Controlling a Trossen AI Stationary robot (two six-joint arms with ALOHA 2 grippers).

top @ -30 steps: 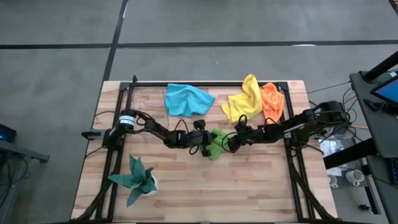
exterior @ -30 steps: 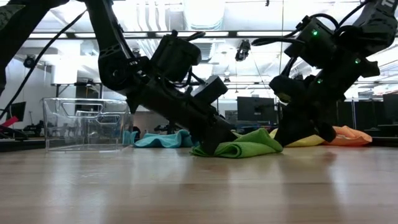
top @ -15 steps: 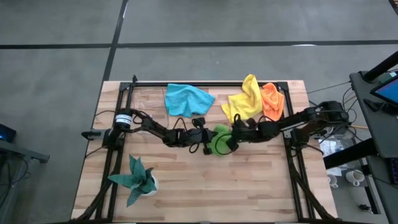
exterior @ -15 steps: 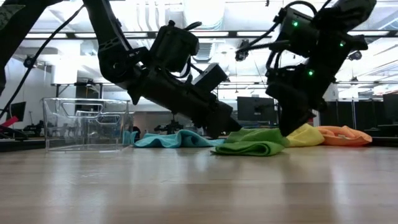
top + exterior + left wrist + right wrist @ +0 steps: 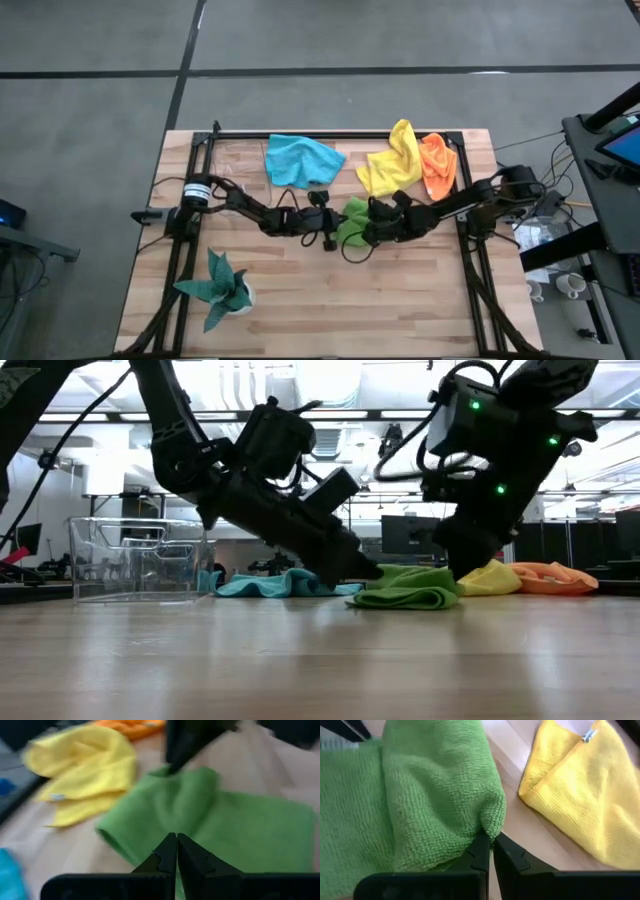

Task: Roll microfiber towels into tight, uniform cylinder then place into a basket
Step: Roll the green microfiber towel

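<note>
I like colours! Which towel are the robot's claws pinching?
The lime green towel, mid-table between both grippers. The blue, yellow and orange ones lie untouched behind.

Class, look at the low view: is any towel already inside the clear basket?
No. The basket holds no towel; the green towel lies on the table.

Lime green towel (image 5: 353, 222), yellow towel (image 5: 392, 160), orange towel (image 5: 437, 163), blue towel (image 5: 301, 160).

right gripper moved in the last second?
Yes. In the high view the right gripper has turned and risen slightly, pinching the green towel edge.
</note>
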